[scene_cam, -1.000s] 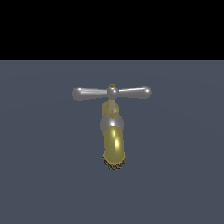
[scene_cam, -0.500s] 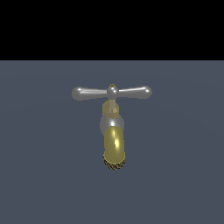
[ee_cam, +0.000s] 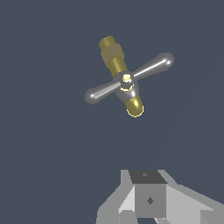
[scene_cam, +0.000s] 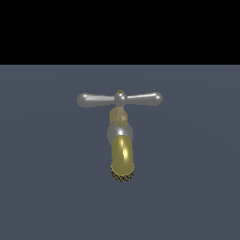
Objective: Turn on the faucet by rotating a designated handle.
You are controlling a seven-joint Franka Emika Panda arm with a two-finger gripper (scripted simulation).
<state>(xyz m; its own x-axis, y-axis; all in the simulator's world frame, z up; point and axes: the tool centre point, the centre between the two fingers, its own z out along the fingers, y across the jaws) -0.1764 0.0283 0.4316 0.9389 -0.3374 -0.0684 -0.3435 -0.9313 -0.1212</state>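
Risked glancing off a rounded bulb of the handle [scene_cam: 120,99] and slipping down its glossy taper, or nudging the brass spout [scene_cam: 123,157] instead (no contact yet, judging by both views). Found the faucet [scene_cam: 121,136] mid-bench [scene_cam: 42,187], with the handle's long axis running level from the exterior view's left to its right and the spout curving downward. Saw the gripper [ee_cam: 148,199] well apart from it; could not tell whether the jaws were released or clenched.
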